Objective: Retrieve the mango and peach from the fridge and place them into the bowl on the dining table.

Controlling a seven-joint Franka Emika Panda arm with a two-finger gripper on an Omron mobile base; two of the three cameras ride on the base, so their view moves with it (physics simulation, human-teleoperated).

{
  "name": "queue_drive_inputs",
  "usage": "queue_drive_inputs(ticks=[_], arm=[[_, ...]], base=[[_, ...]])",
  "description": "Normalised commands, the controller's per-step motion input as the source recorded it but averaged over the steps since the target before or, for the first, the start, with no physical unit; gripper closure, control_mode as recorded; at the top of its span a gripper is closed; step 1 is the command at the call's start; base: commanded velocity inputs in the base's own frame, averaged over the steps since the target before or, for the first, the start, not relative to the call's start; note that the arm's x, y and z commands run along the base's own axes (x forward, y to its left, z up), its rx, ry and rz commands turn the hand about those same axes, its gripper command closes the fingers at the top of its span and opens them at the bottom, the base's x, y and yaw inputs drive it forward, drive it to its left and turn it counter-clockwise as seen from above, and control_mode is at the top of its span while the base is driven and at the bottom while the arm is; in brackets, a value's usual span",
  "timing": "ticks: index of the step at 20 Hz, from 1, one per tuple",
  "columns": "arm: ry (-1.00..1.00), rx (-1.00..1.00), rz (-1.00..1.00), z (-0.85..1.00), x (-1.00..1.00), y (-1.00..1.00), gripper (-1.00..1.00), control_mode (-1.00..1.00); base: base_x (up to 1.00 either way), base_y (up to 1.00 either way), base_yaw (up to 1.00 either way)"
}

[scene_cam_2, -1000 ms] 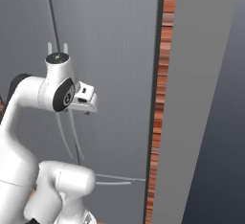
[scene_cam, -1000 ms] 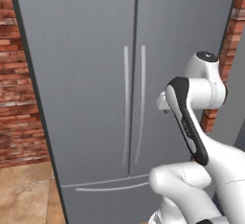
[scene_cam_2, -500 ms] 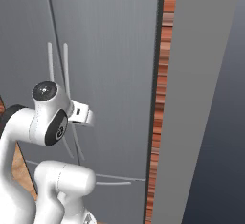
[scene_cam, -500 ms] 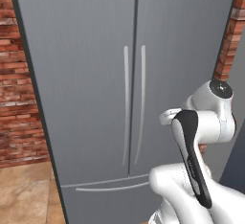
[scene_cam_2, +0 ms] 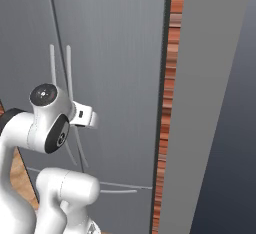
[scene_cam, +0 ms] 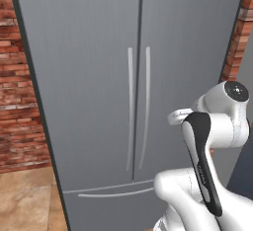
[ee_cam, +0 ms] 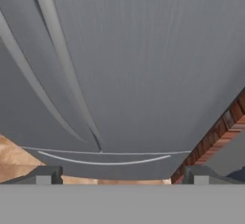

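The grey fridge (scene_cam: 89, 77) stands shut before me, its two long vertical handles (scene_cam: 130, 106) side by side at the middle seam. The bottom drawer's handle (scene_cam: 113, 194) runs below them. My arm is folded low in front of the right door, with the hand (scene_cam_2: 85, 115) pointing at the fridge (scene_cam_2: 115, 53). In the hand view my gripper (ee_cam: 122, 176) is open, nothing between its fingertips (ee_cam: 44, 175), and it faces the right door (ee_cam: 143, 50) just right of the handles (ee_cam: 62, 60). The mango and peach are hidden. The bowl and dining table are out of view.
A red brick wall (scene_cam: 20, 101) flanks the fridge on the left and a brick strip (scene_cam_2: 170, 103) on the right. A tall grey panel (scene_cam_2: 210, 103) stands close at the right. Tan tile floor (scene_cam: 24, 200) lies at the lower left.
My arm has sunk lower in front of the right door, and the hand with it. The fridge doors stay shut and the gripper stays open.
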Motion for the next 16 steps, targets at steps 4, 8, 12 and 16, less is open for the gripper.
queue_drive_inputs(ticks=[4,8,12,16], arm=[[0.0,0.0,0.0,0.0,0.0,0.0,-1.0,1.0],[0.0,0.0,0.0,0.0,0.0,0.0,-1.0,1.0],[0.0,0.0,0.0,0.0,0.0,0.0,-1.0,1.0],[0.0,0.0,0.0,0.0,0.0,0.0,-1.0,1.0]], base=[[-0.1,0.0,0.0],[-0.4,0.0,0.0],[-0.61,0.13,0.0],[-0.63,0.18,0.0]])
